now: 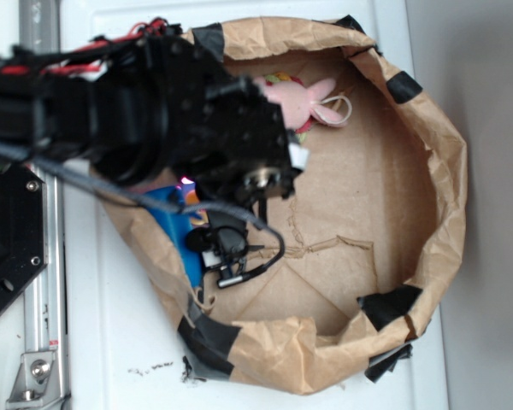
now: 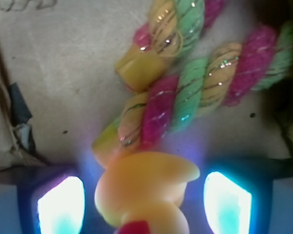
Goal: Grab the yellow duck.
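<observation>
Yellow duck (image 2: 146,195): nearest the wrist camera, at the bottom centre of that frame; we see a glossy yellow body with a red patch at the lower edge. We cannot find it in the exterior view, where the arm covers that area.
Gripper (image 2: 145,204): we see a glowing pad on either side of the duck, lower left and lower right of the wrist frame.
Jaws: spread apart with the duck between them; a gap shows on each side, so we judge them released, not clamped on it.
Rope toy (image 2: 205,83): two twisted lengths of yellow, green and pink, running from the upper right toward the centre of the wrist frame; the lower length's yellow end lies just beside the duck. Whether they touch we cannot tell.
Robot arm (image 1: 154,102): black, filling the upper left of the exterior frame, reaching over the bin's left part.
Paper bin (image 1: 445,171): brown paper wall patched with black tape, set on a white bench (image 1: 120,342).
Pink plush bunny (image 1: 312,98): top centre of the exterior frame, inside the bin, partly behind the arm.
Blue item (image 1: 175,226): under the arm at left centre; we cannot identify it.
</observation>
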`<state>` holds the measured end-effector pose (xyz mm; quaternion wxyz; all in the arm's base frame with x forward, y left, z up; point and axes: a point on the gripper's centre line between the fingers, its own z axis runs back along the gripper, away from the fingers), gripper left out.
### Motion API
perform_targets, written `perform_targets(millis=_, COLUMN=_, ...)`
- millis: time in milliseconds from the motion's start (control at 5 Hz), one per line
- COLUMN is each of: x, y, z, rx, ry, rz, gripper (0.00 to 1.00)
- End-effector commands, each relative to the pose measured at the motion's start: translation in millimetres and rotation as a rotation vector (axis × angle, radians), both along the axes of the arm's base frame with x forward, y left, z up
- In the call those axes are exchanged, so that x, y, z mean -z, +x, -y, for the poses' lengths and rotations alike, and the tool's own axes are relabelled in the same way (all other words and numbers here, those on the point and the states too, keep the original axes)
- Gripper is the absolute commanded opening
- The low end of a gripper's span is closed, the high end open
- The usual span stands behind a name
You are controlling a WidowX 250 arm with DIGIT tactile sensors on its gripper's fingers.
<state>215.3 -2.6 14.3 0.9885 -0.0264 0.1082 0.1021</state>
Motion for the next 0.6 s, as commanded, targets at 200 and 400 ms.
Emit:
perform_targets(millis=200, x=-11.1, y=0.5, z=10.0, rx=0.042, ry=0.041, rz=0.058, gripper=0.00)
perform_targets(millis=400, x=-13.0, y=1.2, z=7.6, rx=0.037, ry=0.039, rz=0.065, gripper=0.00)
